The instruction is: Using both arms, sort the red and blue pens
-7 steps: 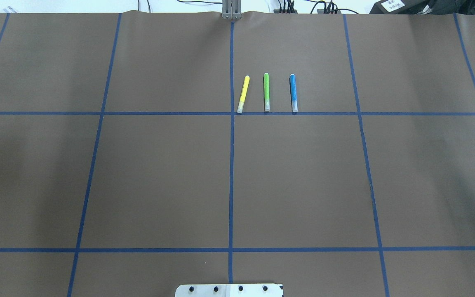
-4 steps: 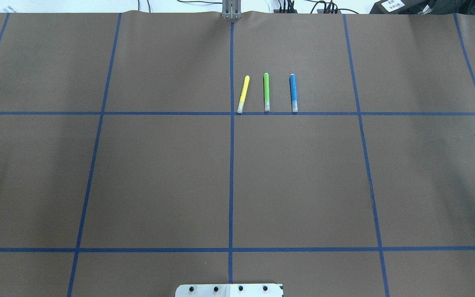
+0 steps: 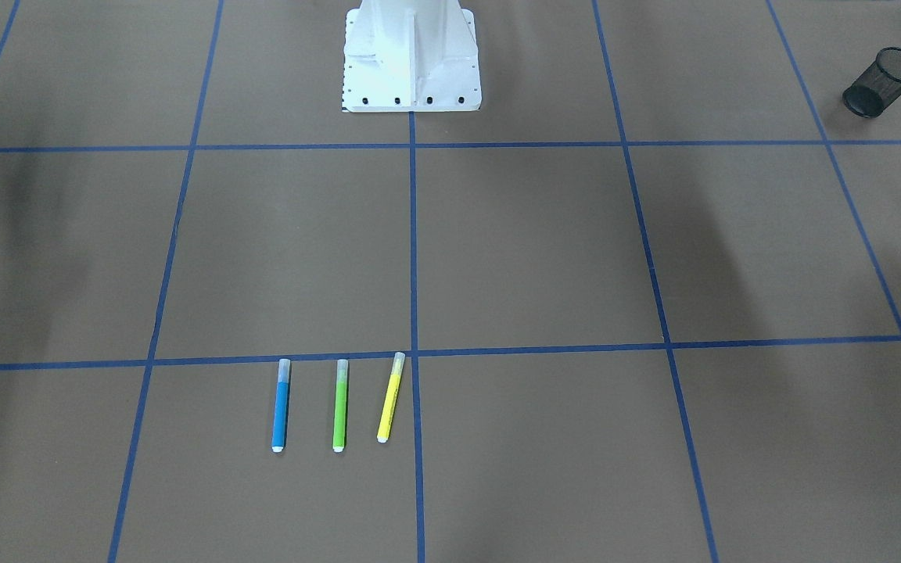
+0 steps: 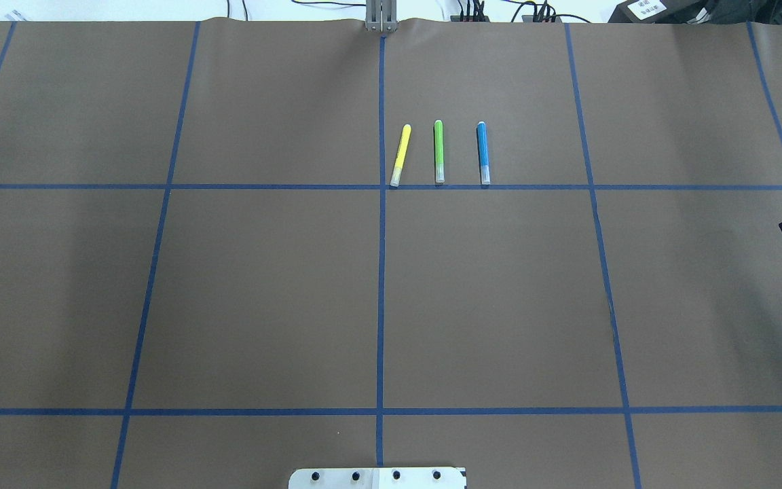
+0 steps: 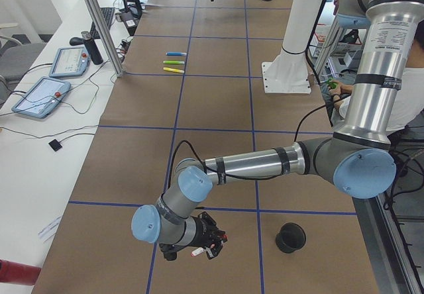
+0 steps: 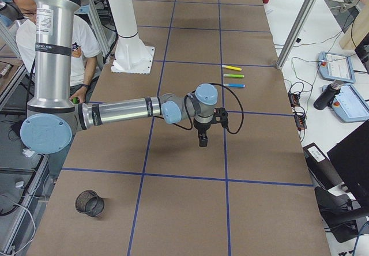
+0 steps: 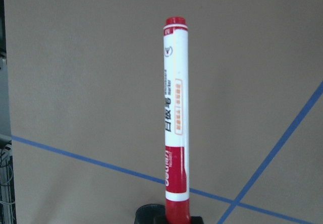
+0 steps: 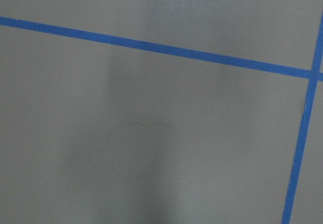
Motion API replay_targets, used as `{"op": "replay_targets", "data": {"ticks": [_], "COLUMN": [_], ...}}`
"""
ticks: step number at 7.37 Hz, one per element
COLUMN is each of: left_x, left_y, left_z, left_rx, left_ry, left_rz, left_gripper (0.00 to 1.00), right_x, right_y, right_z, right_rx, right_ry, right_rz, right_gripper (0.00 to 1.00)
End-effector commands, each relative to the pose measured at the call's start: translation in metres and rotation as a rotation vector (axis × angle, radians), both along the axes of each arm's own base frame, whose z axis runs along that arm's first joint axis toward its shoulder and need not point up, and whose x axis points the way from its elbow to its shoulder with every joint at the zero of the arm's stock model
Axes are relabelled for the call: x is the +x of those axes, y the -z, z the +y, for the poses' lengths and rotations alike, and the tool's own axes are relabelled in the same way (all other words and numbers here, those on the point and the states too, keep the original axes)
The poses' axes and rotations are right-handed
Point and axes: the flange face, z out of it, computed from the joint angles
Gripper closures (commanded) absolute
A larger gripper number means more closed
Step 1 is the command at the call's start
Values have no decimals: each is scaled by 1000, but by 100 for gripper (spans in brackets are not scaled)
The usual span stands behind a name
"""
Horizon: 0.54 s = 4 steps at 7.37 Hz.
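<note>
The left gripper (image 5: 211, 242) is clamped on the red end of the red marker (image 7: 175, 108), well above the table (image 4: 262, 292), far off toward the robot's left end from the white pedestal (image 3: 411, 62). In the left wrist view the marker stands straight out from the gripper, red cap at the far tip. Its white barrel carries black Chinese characters and small orange-boxed print that I cannot read with any certainty.

The right gripper (image 6: 202, 142) hangs pointing down over bare brown paper, well out to the robot's right of the pedestal. Only a corner of it shows in the overhead view, so I cannot tell whether its fingers are parted or closed.

The blue highlighter (image 4: 482, 153) lies flat across the table from the pedestal, a little to the robot's right of it. It is well apart from both grippers, with the right gripper the nearer one.

By count:
- One red marker.
- One blue highlighter.
- One green highlighter (image 4: 438, 152), beside the blue.
- One yellow highlighter (image 4: 400, 155), on the green one's other side. All three lie roughly parallel, their clear caps touching a blue tape line.
- Two black mesh cups. One cup (image 5: 289, 238) stands near the left gripper. The other cup (image 6: 89, 203) stands at the table's end on the robot's right.

A person (image 6: 75, 42) in a white shirt sits behind the pedestal.
</note>
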Motion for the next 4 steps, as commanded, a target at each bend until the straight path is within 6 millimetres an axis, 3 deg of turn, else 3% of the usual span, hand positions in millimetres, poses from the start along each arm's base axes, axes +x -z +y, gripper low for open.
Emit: {"op": "replay_targets", "data": {"ticks": [1, 3, 4], "left_x": [2, 7, 9], "left_y": [-2, -1, -8], "left_z": [36, 76, 107], "left_rx": [-160, -309, -352], "left_ry": [-25, -42, -35], "left_rz": [75, 152, 164], "left_gripper": [100, 100, 100], "right_x": [-3, -5, -5], "right_y": [1, 5, 5], "right_z": [0, -2, -2], "right_rx": [3, 9, 9], "right_ry": [6, 8, 9], "right_rz": [2, -5, -5], "right_gripper": [0, 0, 0]}}
